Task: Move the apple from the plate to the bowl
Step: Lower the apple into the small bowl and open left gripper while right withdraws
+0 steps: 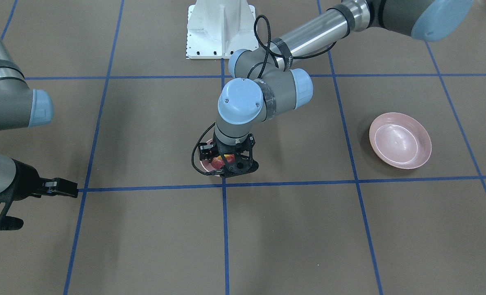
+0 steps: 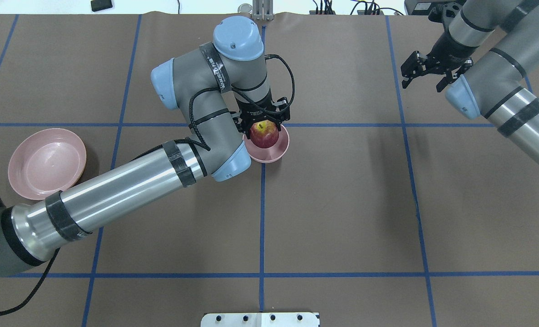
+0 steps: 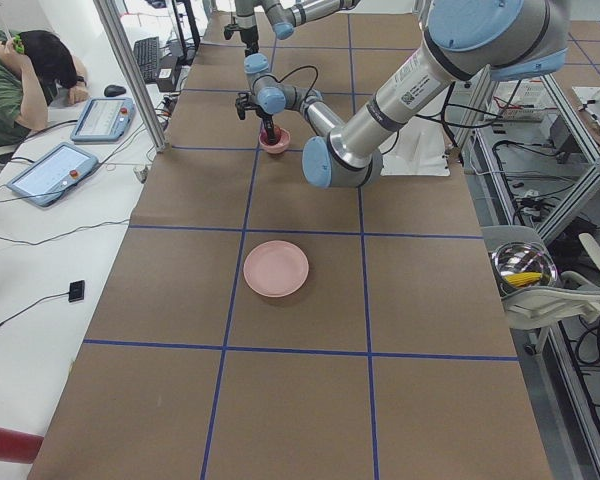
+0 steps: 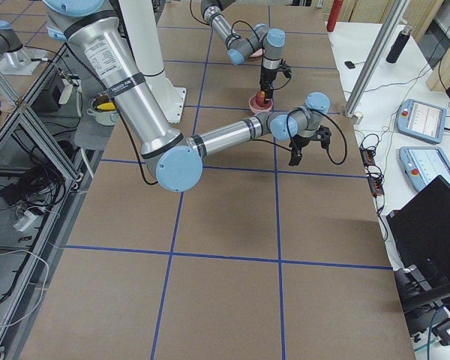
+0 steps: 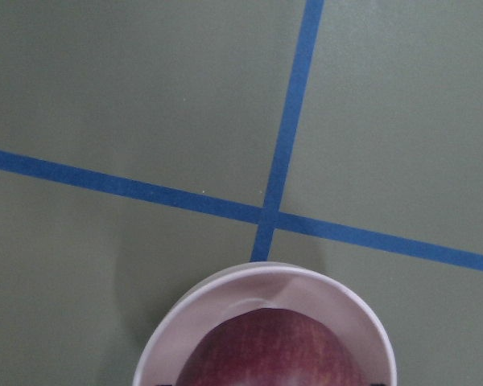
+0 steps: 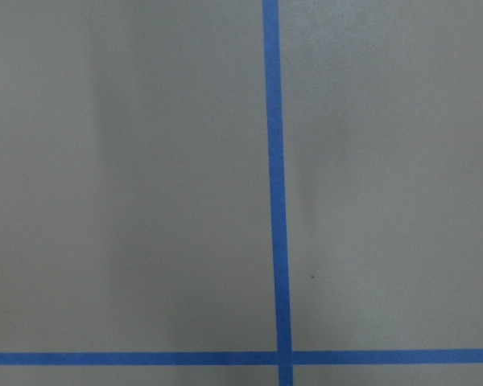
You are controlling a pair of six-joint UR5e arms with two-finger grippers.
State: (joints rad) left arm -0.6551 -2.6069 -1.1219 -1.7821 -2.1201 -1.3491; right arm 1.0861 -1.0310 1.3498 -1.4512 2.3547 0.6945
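Note:
The dark-red apple [image 2: 264,134] sits between the fingers of my left gripper [image 2: 264,127], which is shut on it, right in the mouth of the small deep pink bowl [image 2: 274,155] near the table's middle. From the front the apple [image 1: 217,162] shows through the gripper [image 1: 227,163] over the bowl [image 1: 204,164]. The left wrist view shows the apple [image 5: 266,354] inside the bowl's rim [image 5: 266,275]. The wide pink plate [image 2: 46,163] lies empty at the left; it also shows in the front view [image 1: 400,140]. My right gripper [image 2: 422,85] is open and empty, far right.
The left arm's elbow and forearm [image 2: 128,190] stretch between the plate and the bowl. The white robot base [image 1: 220,28] stands at the table's edge. Blue tape lines grid the brown table. An operator [image 3: 20,80] sits beside the table's far side.

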